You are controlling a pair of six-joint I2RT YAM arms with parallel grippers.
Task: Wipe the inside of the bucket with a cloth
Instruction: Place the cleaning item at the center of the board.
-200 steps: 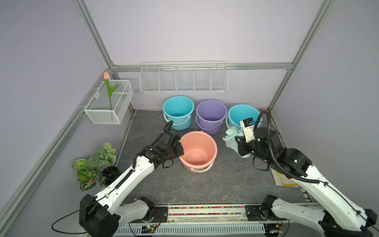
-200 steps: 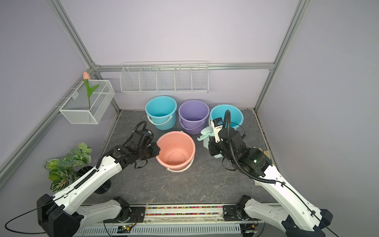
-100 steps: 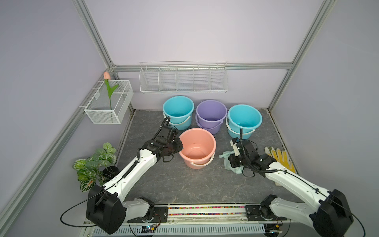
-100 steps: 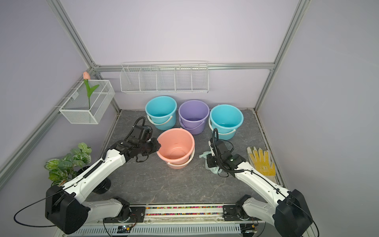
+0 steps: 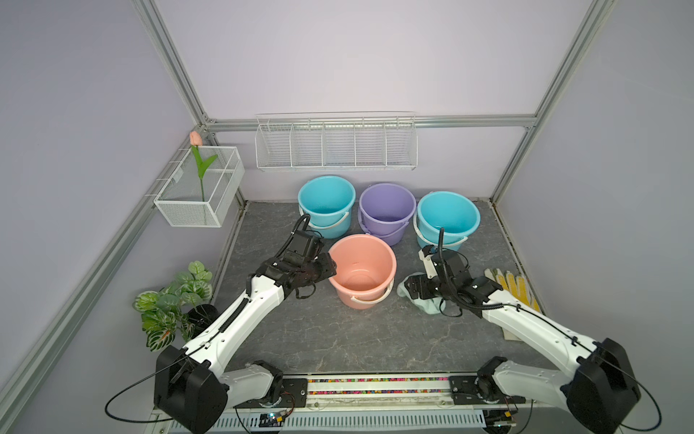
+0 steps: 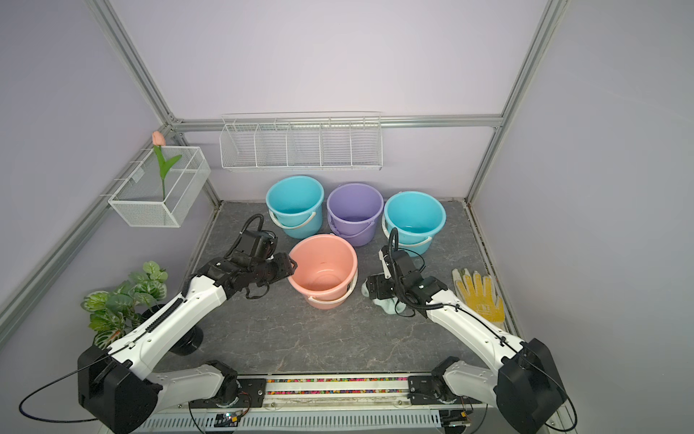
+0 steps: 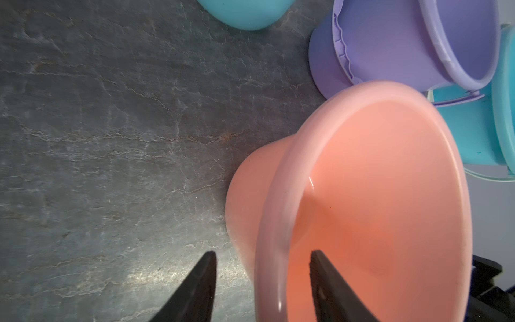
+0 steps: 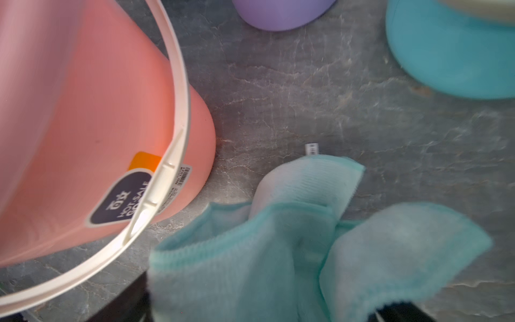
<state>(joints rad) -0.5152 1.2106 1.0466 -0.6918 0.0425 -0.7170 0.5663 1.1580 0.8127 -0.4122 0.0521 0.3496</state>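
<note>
The cloth [image 8: 250,251] lay bunched under the right gripper [image 5: 416,288], whose half-hidden jaws seemed spread. The left gripper [image 7: 262,253] stood parted astride the rim of the pink bucket [image 7: 390,181].

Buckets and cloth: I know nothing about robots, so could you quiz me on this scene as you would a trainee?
1. True or false: the cloth lies inside the pink bucket.
2. The left tool has its fingers: A) both inside the pink bucket; B) one on each side of its rim; C) closed on a glove.
3. What colour is the bucket between the two blue buckets?
Key: 1: false, it lies on the table beside it. 2: B. 3: purple bucket.
</note>
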